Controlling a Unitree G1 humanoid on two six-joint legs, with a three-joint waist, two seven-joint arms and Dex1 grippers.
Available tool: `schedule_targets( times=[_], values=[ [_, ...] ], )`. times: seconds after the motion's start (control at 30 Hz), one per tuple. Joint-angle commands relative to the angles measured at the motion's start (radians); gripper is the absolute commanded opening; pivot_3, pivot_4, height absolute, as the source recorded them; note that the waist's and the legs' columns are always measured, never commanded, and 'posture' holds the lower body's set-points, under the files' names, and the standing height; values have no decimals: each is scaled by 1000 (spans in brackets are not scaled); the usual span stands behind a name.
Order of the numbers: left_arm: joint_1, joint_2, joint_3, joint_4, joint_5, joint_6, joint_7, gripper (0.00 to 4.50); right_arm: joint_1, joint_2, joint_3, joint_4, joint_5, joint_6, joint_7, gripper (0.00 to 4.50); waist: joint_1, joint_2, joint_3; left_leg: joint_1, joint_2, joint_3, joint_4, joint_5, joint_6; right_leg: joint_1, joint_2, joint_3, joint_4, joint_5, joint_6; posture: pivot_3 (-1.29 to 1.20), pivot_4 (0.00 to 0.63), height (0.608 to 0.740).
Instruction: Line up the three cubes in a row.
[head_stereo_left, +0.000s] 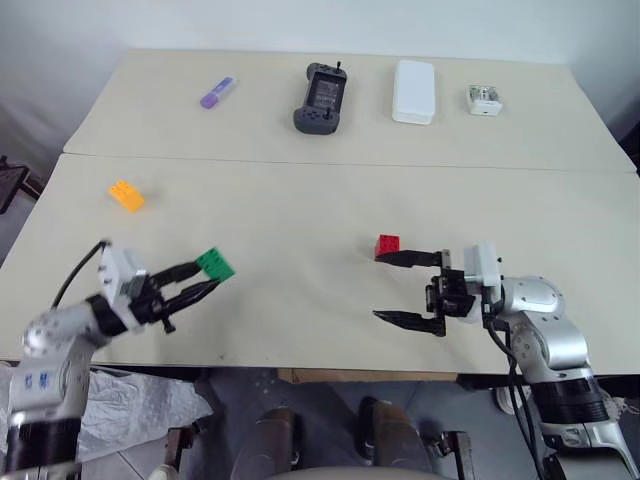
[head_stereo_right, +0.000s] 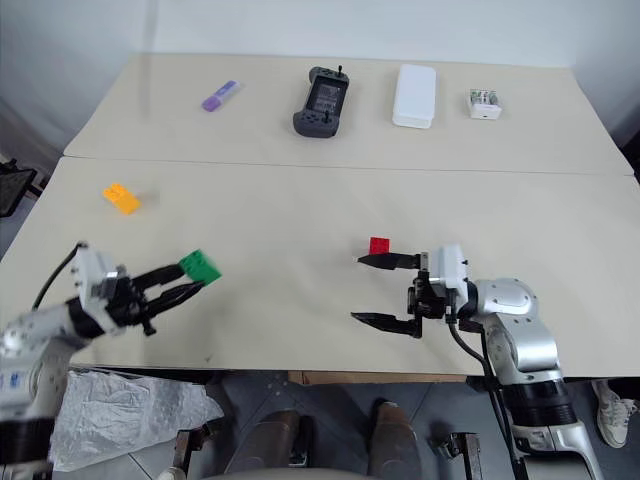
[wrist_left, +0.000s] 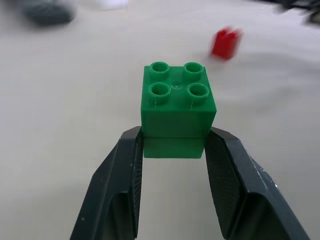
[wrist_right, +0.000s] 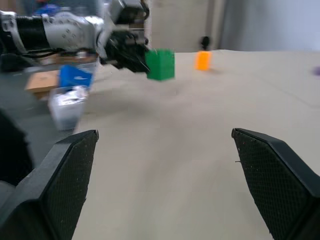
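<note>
My left gripper (head_stereo_left: 203, 277) is pinching the green cube (head_stereo_left: 214, 264) at its fingertips, one finger on each side of the block's lower half; from the left wrist the cube sits studs-up and square between the fingers (wrist_left: 120, 180), with its four studs facing the camera's upper side. It looks lifted just clear of the table (head_stereo_left: 300, 200), near the front left part of the surface. The block is as wide as it is long, so I see no long axis on it. My right gripper (head_stereo_left: 390, 288) stands spread wide and holds nothing, pointing leftward across the table toward the other arm. The red cube (head_stereo_left: 387, 245) rests on the table just beyond its far finger, close to the fingertip; I cannot tell whether they touch. The orange-yellow cube (head_stereo_left: 126, 195) lies well to the left, farther back than the green one, and looks a little oblong, its longer side angled toward the front right.
</note>
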Motion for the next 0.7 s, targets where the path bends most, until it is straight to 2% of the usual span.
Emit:
schedule_targets(
  times=[0.03,0.17,0.33,0.5,0.7],
  values=[
    [-202,-13,-138,172,79,-41,-120,1451,58,-15,-93,-57,34,-14,-57,4500,-1,0,0,0,0,1,0,0,0,0,0,0,0,0,0,0,150,740],
    [-515,-141,-290,549,209,-163,-234,1451,130,-27,-168,-61,32,-39,-98,4500,2,0,0,-1,-5,6,0,1,2,1,1,-3,-1,0,1,0,150,740],
    [-721,-242,-352,959,336,-363,-290,1451,178,-32,-217,-98,44,-40,-137,4500,-16,-2,0,0,-3,16,-1,1,2,0,1,-9,-2,1,2,0,150,740],
    [-806,-290,-350,1157,406,-458,-274,1451,242,-15,-233,-162,50,-38,-188,4500,-21,-3,1,-1,-1,17,-1,1,2,-1,1,-12,-2,1,2,0,150,740],
    [-838,-311,-335,1232,452,-486,-275,1451,283,-2,-223,-209,51,-36,-225,4500,-7,-3,1,-1,-1,17,1,1,3,-1,0,-12,-2,1,3,0,150,740]
  ],
)
